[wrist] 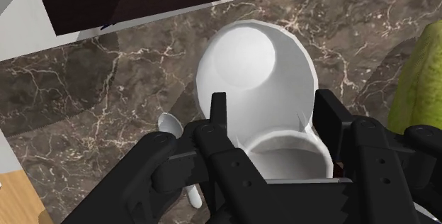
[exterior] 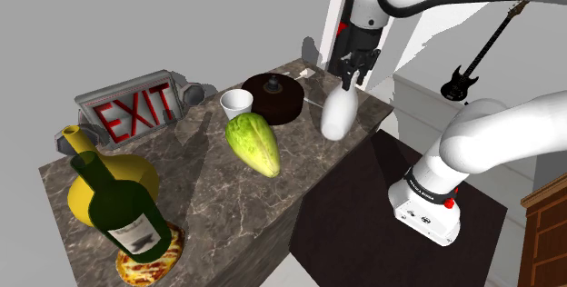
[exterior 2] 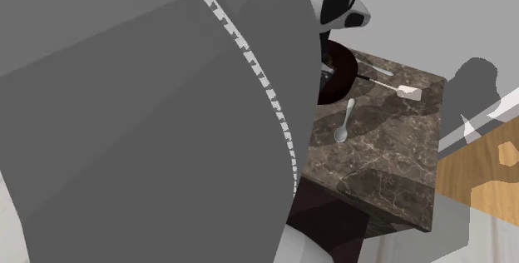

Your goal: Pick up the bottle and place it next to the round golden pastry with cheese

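A white bottle (exterior: pixel 335 114) stands upright near the marble table's (exterior: pixel 200 163) edge on the shoulder view's right. My gripper (exterior: pixel 349 74) is shut on its neck from above. In the wrist view both black fingers (wrist: pixel 217 116) clasp the white bottle (wrist: pixel 248 66) between them. I cannot tell whether its base rests on the marble. The round golden pastry with cheese (exterior: pixel 150 260) lies at the table's near left corner, far from the gripper.
A dark green wine bottle (exterior: pixel 118 205) and a yellow jug (exterior: pixel 98 183) stand over the pastry. A green vegetable (exterior: pixel 253 144), a white cup (exterior: pixel 237 103), a dark round dish (exterior: pixel 276 95) and an EXIT sign (exterior: pixel 136 109) crowd the table. A spoon (exterior 2: pixel 343 125) lies near the bottle.
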